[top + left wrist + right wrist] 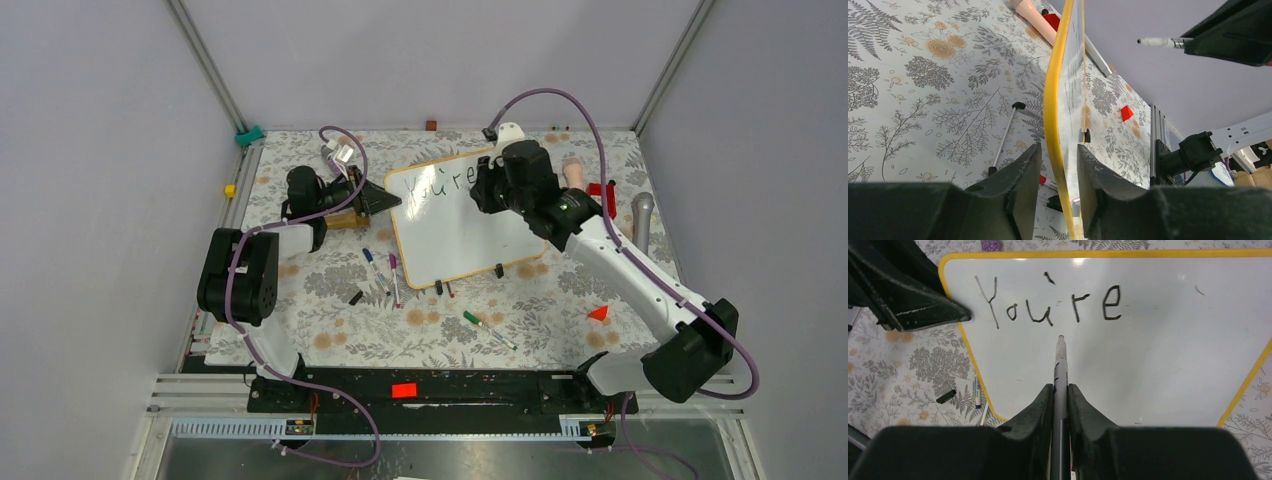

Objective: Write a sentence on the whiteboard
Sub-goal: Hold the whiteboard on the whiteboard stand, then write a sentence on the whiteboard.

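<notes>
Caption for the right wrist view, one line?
Right tool grips a marker below the unfinished sentence "You're" on the whiteboard.

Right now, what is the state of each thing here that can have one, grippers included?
whiteboard, partly written, mostly blank
sentence, only "You're" so far
marker, uncapped, tip pointing at the whiteboard below the writing
right gripper, shut on the marker
left gripper, jaws either side of the whiteboard's edge, contact unclear
green marker, lying loose on the table
</notes>
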Motion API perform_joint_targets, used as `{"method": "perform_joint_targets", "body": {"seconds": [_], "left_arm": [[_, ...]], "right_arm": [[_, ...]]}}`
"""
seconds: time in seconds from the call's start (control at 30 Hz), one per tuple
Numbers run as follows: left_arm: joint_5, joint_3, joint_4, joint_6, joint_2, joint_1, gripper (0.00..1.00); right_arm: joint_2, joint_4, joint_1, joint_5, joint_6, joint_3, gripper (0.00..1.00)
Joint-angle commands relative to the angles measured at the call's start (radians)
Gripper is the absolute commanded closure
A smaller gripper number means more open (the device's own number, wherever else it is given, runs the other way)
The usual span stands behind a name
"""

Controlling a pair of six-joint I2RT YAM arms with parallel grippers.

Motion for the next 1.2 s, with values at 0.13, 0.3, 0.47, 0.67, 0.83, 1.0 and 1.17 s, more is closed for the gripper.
{"method": "perform_joint_targets", "body": {"seconds": [0.13,0.3,0.47,0.67,0.83,1.0,1.17], "left_arm": [[0.074,0.021,0.073,0.023,0.015,-0.005,0.78],[0.087,0.014,0.072,0.027,0.019,-0.005,1.0],[0.069,-0.001,0.074,0.022,0.002,-0.006,1.0],[0.08,0.004,0.07,0.024,0.011,-0.005,1.0],[0.073,0.006,0.079,0.02,0.009,-0.006,1.0],[0.067,0.008,0.067,0.016,0.004,-0.006,0.99],[0.056,0.003,0.055,0.007,-0.003,-0.005,0.99]], "right_arm": [[0.02,0.009,0.086,0.073,-0.057,0.03,1.0],[0.018,0.021,0.124,0.103,-0.066,-0.001,1.0],[0.008,0.02,0.183,0.182,-0.087,-0.043,1.0],[0.035,0.045,0.226,0.213,-0.076,-0.05,1.0],[0.069,0.058,0.242,0.222,-0.065,-0.051,1.0],[0.094,0.079,0.249,0.21,-0.064,-0.035,1.0],[0.147,0.058,0.267,0.243,-0.065,0.029,1.0]]}}
